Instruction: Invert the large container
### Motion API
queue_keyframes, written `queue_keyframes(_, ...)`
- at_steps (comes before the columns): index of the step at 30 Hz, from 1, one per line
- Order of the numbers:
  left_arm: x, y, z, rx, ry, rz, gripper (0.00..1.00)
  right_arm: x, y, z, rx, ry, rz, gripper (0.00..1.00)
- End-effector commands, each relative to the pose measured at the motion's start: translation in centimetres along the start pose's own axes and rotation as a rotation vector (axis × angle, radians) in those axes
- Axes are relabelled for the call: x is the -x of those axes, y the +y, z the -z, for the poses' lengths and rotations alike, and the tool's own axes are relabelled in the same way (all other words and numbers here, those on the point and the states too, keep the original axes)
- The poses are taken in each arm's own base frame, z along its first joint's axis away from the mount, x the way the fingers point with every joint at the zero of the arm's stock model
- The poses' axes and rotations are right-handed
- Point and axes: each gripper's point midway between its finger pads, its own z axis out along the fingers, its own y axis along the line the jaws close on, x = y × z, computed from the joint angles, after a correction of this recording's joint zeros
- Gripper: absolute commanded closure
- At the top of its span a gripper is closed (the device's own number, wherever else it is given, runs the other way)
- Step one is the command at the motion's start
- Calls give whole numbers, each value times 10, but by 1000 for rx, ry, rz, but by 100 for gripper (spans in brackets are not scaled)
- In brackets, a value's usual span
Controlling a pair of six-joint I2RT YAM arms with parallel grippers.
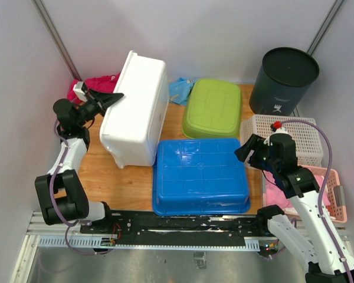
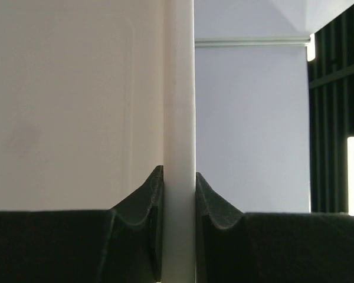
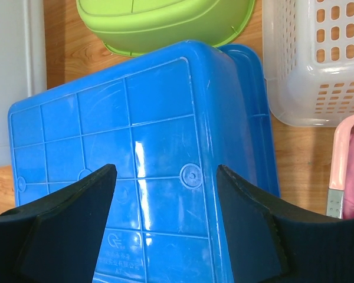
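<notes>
The large white container [image 1: 137,109] stands tipped up on its side at the back left of the wooden table, its base facing right. My left gripper [image 1: 115,97] is shut on its rim. In the left wrist view the white rim [image 2: 179,118] runs upright between the two fingers of my left gripper [image 2: 179,177], with the container wall [image 2: 76,106] on the left. My right gripper [image 1: 248,147] is open and empty. It hovers over the right part of an upside-down blue bin [image 1: 199,175], which fills the right wrist view [image 3: 135,130] beneath the gripper [image 3: 165,171].
An upside-down green bin [image 1: 213,108] lies behind the blue one. A black bucket [image 1: 283,79] stands at the back right. A white lattice basket [image 1: 301,138] and a pink basket [image 1: 333,194] sit on the right. Red cloth [image 1: 100,82] and blue cloth [image 1: 180,89] lie behind the white container.
</notes>
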Motion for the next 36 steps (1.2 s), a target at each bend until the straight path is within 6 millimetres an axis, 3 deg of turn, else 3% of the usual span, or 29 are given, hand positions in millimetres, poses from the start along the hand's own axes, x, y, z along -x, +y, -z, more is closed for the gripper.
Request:
queue_keyframes(1, -3, -37, 26, -158, -25, -22, 100, 0, 1, -1, 13, -7, -1, 30)
queue_keyframes(4, 14, -11, 41, -116, -84, 9, 99, -2, -1, -1, 9, -5, -2, 30)
queue_keyframes(7, 34, 16, 59, -62, -146, -18, 91, -2, -2, -1, 2, -3, 4, 30)
queue_keyframes(14, 63, 71, 93, 129, -234, -43, 51, -5, -1, -7, 6, 21, 4, 30)
queue_keyframes(18, 76, 105, 102, 341, -289, -99, 20, -6, 0, -8, 7, 33, 2, 30)
queue_keyframes(22, 90, 128, 117, 557, -320, -167, 5, -5, -2, -5, 1, 20, 3, 30)
queue_keyframes(31, 107, 165, 161, 901, -385, -275, 1, -9, 0, -9, 10, 41, -8, 30)
queue_keyframes(36, 113, 159, 174, 971, -442, -318, 1, -9, 1, -8, 15, 42, -9, 30)
